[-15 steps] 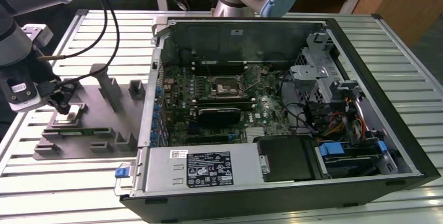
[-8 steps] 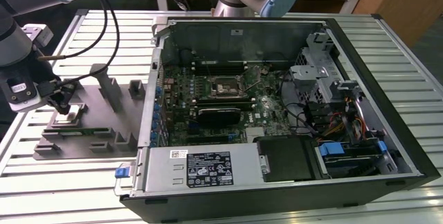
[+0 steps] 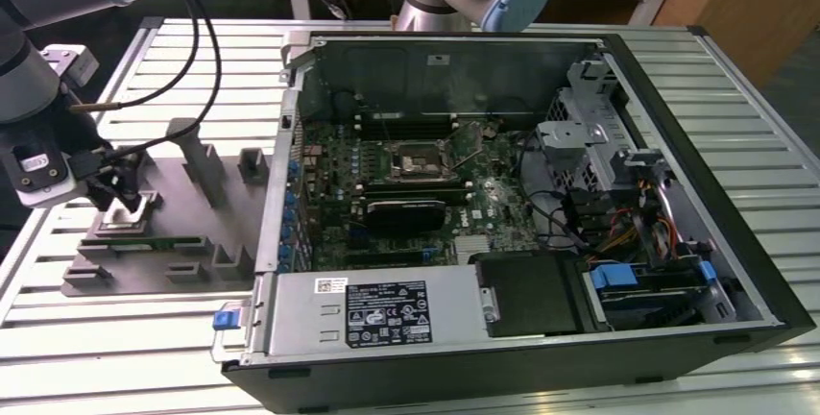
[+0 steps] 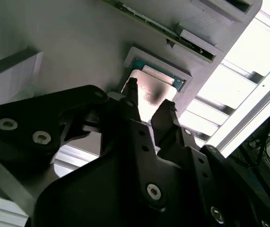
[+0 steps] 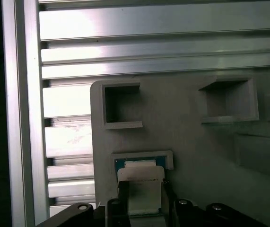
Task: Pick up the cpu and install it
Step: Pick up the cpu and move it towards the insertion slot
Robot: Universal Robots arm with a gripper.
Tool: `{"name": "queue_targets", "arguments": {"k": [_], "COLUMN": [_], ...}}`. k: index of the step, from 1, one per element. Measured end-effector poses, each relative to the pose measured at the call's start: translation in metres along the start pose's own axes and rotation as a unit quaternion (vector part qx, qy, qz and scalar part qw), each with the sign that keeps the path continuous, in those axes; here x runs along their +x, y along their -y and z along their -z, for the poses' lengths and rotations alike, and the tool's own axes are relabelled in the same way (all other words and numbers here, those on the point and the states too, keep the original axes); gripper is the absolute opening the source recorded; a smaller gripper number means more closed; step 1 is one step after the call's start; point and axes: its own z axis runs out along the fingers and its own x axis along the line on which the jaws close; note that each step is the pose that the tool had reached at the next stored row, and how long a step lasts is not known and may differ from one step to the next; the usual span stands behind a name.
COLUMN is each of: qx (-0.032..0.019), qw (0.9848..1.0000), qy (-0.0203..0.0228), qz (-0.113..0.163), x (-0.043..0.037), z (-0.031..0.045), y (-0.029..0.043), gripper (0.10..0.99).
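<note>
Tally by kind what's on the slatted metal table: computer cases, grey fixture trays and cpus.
Computer case: 1
Grey fixture tray: 1
Cpu: 1
Total: 3

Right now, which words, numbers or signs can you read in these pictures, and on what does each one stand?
On the power supply, the large black label: print too small to read.
Beside it, the small white label: also too small to read.
Around the cpu in both wrist views: no text.
</note>
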Motion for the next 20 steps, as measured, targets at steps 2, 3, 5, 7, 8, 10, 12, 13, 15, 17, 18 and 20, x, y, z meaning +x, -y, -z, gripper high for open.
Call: {"name": "queue_targets", "arguments": {"k": [2, 3, 5, 7, 8, 10, 12, 13, 15, 17, 18, 20], "qx": [0.0001, 0.0001, 0.0002, 0.0002, 0.0003, 0.0003, 0.0003, 0.0002, 0.0001, -0.0001, -0.0003, -0.0005], "qw": [1.0, 1.0, 1.0, 1.0, 1.0, 1.0, 1.0, 1.0, 1.0, 0.9999, 0.9998, 0.9996], "qy": [0.0, 0.0, 0.0, 0.0, 0.0, 0.0, 0.0001, 0.0, -0.0002, -0.0006, -0.0009, -0.0012], "qz": [0.0, 0.0, 0.0, 0.0, 0.0, 0.0, 0.001, 0.002, 0.006, 0.015, 0.021, 0.029], "x": [0.0, 0.0, 0.0, 0.0, 0.0, 0.0, 0.0, 0.0001, 0.0001, 0.0002, 0.0002, 0.0003], "z": [0.0, 0.0, 0.0, 0.0, 0.0, 0.0, -0.0013, -0.0022, -0.0038, -0.0049, -0.0054, -0.0066], "y": [0.0, 0.0, 0.0, 0.0, 0.0, 0.0, 0.0, 0.0001, 0.0001, 0.0002, 0.0002, 0.0003], "gripper": [0.467, 0.467, 0.584, 0.643, 0.643, 0.706, 0.706, 0.706, 0.706, 0.706, 0.706, 0.706]}}
